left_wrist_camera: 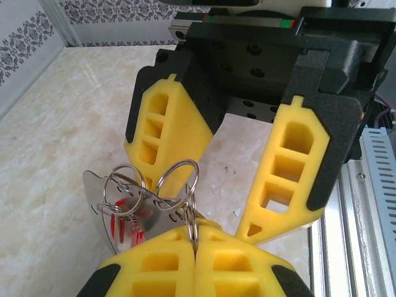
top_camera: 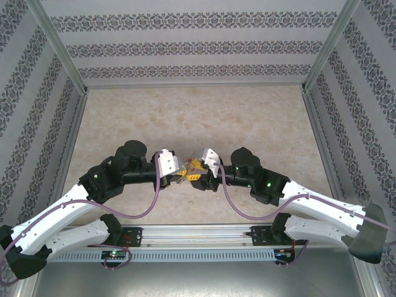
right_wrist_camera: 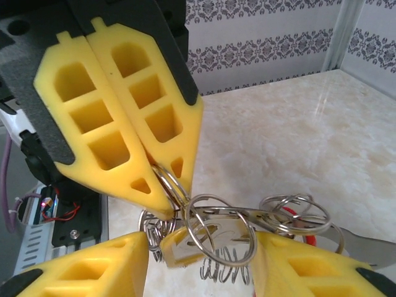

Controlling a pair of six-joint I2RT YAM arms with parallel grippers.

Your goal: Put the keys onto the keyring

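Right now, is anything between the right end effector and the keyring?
Nothing visible does. The right end effector is open, with a finger on each side of the keyring. The left end effector is shut on one of its rings and holds it up off the table between them.

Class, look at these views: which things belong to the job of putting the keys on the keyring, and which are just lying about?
Belongs to the job:
keyring, pinched by the shut left gripper
yellowish key among its rings
open right gripper, fingers either side of the bunch

Just about:
purple cables
table
patterned walls
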